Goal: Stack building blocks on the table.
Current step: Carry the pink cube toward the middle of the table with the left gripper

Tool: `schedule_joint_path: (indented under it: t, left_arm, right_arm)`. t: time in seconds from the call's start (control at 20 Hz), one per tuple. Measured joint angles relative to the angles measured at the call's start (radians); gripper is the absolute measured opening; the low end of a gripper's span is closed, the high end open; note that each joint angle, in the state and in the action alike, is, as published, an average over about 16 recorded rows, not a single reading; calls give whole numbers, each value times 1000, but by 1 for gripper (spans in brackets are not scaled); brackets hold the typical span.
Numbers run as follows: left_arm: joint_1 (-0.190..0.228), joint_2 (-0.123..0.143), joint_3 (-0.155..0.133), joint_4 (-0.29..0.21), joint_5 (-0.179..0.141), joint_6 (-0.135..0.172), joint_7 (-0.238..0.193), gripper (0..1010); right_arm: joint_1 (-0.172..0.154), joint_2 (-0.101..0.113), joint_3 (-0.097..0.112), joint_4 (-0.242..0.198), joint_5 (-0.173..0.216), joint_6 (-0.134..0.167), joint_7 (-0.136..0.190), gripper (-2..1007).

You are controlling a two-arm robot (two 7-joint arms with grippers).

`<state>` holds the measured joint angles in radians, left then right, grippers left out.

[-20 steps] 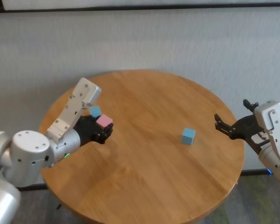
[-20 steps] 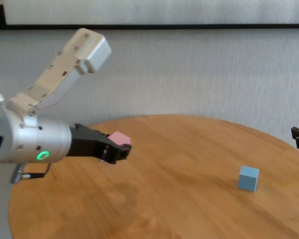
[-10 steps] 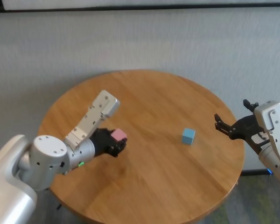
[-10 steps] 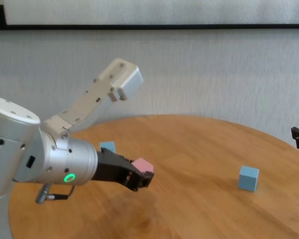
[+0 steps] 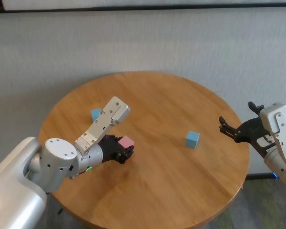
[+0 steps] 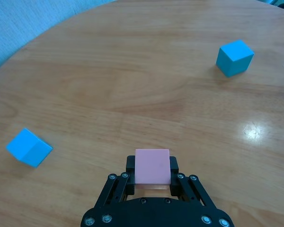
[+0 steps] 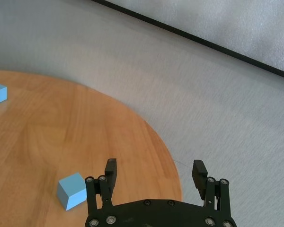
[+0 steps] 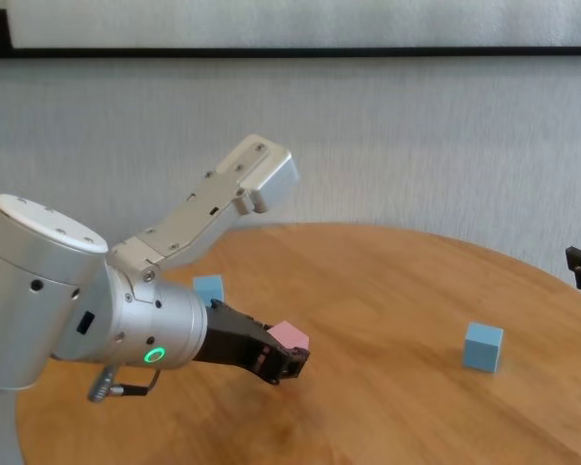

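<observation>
Since the pink block (image 6: 152, 166) looks light, stiff & matte, left gripper (image 6: 151, 176) clamps its flat sides w/o slip, prob.; right gripper (image 7: 155, 176) idles, fingers spread.

Pink block's (image 6: 152, 167) lower part behind the closed jaws.

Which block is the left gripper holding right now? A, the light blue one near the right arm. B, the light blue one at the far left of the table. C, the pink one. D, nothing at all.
C: in the left wrist view the left gripper is shut on the pink block, while both light blue blocks sit apart on the table.
</observation>
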<state>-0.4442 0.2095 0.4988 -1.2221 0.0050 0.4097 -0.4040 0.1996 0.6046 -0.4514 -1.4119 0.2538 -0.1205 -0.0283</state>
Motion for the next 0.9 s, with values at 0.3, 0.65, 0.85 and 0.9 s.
schedule_joint_path:
  t: [0.3,0.65,0.85,0.9]
  left_arm:
    - [-17,-17,2,38,12,-7,-3,404]
    - [-27,-31,0,66,19,-12,-6,404]
    - [-30,-36,-1,76,21,-13,-8,408]
    - [-31,-37,-1,78,22,-13,-9,412]
  right_arm:
    - [0,0,0,0,0,0,0,1005]
    - [0,0,0,0,0,0,0,1005]
    - [0,0,0,0,0,0,0,1005]
    - [0,0,0,0,0,0,0,1005]
